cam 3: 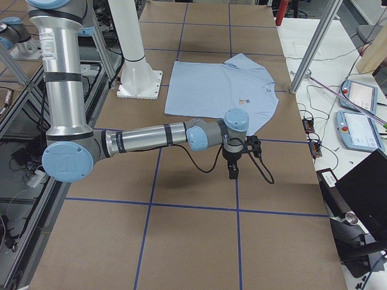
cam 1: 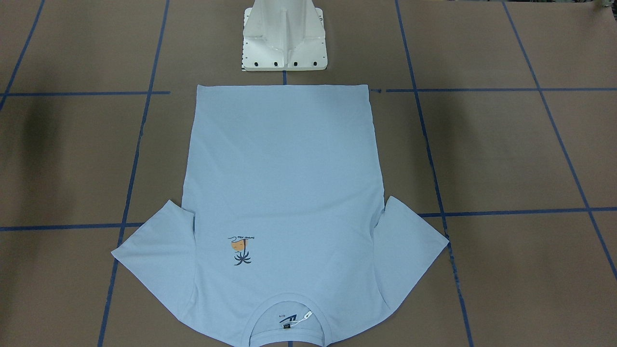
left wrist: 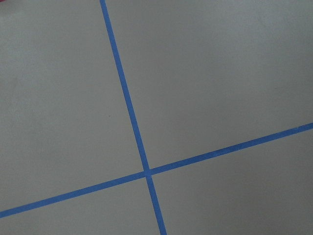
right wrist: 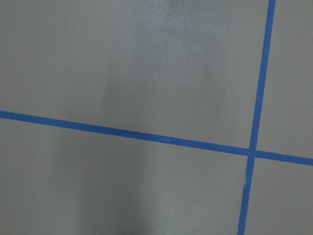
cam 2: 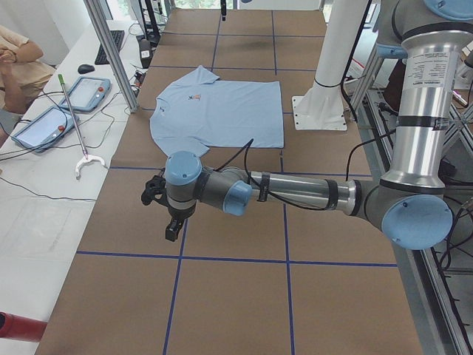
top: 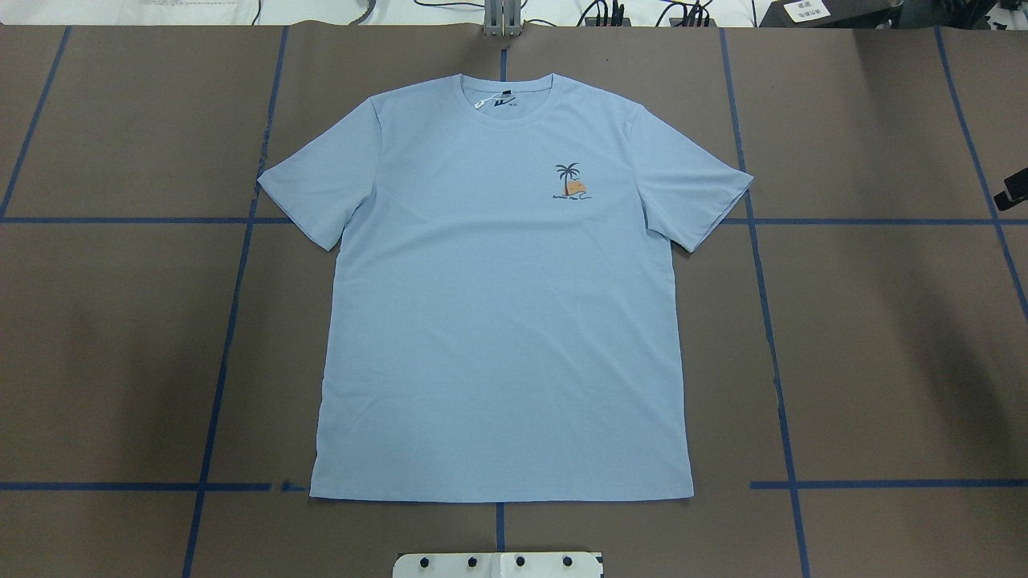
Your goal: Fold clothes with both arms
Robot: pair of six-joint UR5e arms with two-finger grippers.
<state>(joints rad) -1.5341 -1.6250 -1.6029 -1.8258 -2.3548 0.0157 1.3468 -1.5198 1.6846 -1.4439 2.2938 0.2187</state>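
Note:
The light blue T-shirt (top: 498,321) lies flat and spread out, front side up, in the middle of the brown table. Its collar (top: 506,96) is on the far side from the robot and its hem is near the base. The palm-and-sun print (top: 570,183) shows on the chest. The shirt also shows in the front view (cam 1: 284,183). My left gripper (cam 2: 171,231) hangs over bare table well off the shirt's left sleeve. My right gripper (cam 3: 233,172) hangs over bare table off the right sleeve. Both show only in the side views, and both are open. Both wrist views show only table and tape.
The white pedestal base (cam 1: 284,43) stands just behind the hem. Blue tape lines (top: 233,321) grid the table. A side bench beyond the collar holds tablets (cam 2: 85,92), cables and a metal post (cam 2: 111,52). A person (cam 2: 18,59) sits at it.

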